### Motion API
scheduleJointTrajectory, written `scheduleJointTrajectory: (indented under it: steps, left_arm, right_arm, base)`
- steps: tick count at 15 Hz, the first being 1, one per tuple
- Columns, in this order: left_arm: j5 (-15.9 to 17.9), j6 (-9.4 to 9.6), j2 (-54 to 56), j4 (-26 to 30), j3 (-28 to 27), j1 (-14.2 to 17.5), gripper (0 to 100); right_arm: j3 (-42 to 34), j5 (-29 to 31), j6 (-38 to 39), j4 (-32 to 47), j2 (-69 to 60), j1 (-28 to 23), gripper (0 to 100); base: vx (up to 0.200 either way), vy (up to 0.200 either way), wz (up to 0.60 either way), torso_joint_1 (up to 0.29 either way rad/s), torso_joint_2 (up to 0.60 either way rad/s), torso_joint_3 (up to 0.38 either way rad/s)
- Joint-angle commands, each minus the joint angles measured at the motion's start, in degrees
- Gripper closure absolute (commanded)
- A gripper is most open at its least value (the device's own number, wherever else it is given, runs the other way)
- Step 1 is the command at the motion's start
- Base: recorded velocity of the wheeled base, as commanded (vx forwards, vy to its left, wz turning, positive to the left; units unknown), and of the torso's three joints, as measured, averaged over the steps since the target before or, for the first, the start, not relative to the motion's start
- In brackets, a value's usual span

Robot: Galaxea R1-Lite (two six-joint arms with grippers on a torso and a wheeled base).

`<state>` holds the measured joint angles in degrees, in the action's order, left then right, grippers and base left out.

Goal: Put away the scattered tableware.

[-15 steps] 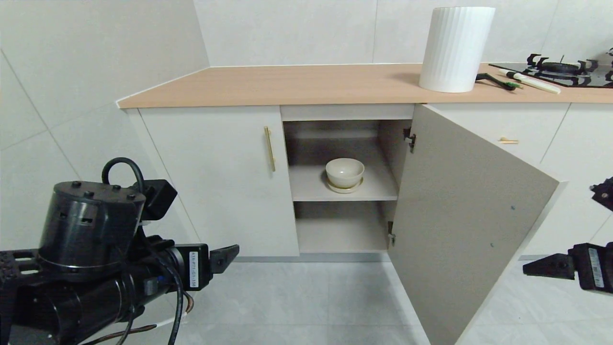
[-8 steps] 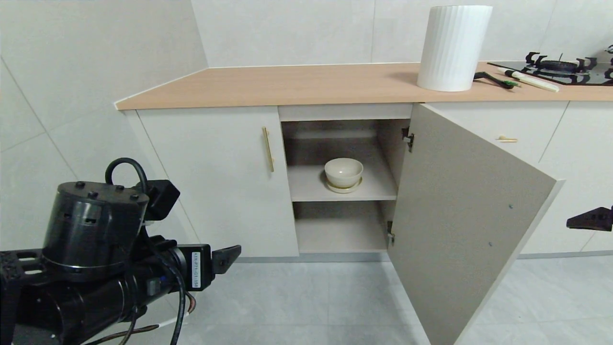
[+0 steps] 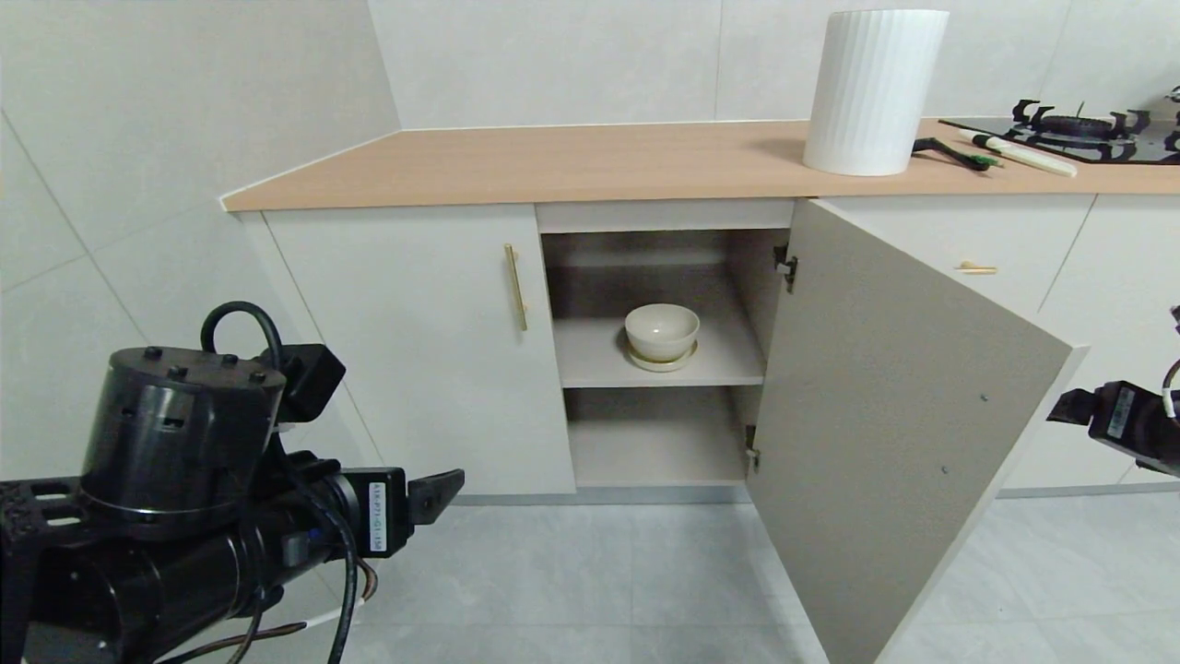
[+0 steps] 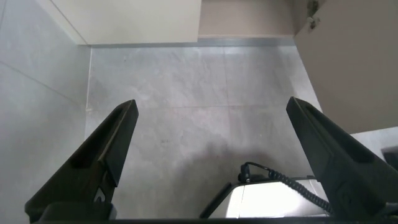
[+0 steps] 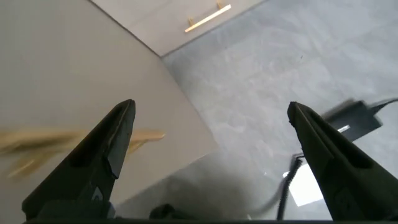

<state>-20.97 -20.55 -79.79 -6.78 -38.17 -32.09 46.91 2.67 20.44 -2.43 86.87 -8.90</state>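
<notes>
Our right gripper (image 5: 210,107) is sitting higher at the right edge of the head view than a second ago, when it was hanging low near the floor, and more of its wrist is showing; our left gripper (image 4: 211,104) is staying where it was, low on the left. Both are carrying nothing: the right one's fingers are standing wide apart beside the outer face of the open cabinet door (image 3: 903,397), and the left one's are spread just as wide above the grey floor (image 4: 186,143) in front of the cabinet. Moving outward, we are looking past the door to a cream bowl (image 3: 662,330) resting upright on a saucer (image 3: 660,362) on the upper shelf (image 3: 590,355), well apart from either gripper. On the countertop (image 3: 553,161), between a ribbed white canister (image 3: 874,92) and the stove (image 3: 1079,129), a dark utensil (image 3: 949,154) and a pale utensil (image 3: 1019,153) are lying flat; we are taking these for what is left to put away. We are judging them light, stiff and slim, so we are planning to pinch each across the middle of its handle, since a hold near one end is likely to let it swing. The bowl looks glazed, so we are treating it as slippery and breakable, best held over the rim.
</notes>
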Motion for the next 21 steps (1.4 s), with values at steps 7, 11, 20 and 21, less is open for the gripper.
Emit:
scheduleJointTrajectory:
  steps: [7,11,20,21]
  left_arm:
    - [0.14,-0.28,0.60,-0.34,-0.42,0.36,0]
    - [0.31,-0.28,1.21,-0.34,-0.15,0.36,0]
    - [0.40,-0.10,1.21,-0.34,-0.42,0.36,0]
    - [0.40,-0.10,1.04,-0.34,-0.42,0.36,0]
  right_arm:
    - [-3.32,-1.88,-0.05,-8.21,4.45,8.72,0]
    - [1.34,-2.85,1.27,-10.93,8.75,19.97,0]
    - [12.86,-3.02,6.45,-17.17,24.05,32.37,0]
    - [12.77,-2.85,8.21,-19.72,25.54,32.81,0]
  base:
    - [0.000,0.000,0.00,0.000,0.00,0.000]
    - [0.000,0.000,0.00,0.000,0.00,0.000]
    - [0.000,0.000,0.00,0.000,0.00,0.000]
    - [0.000,0.000,0.00,0.000,0.00,0.000]
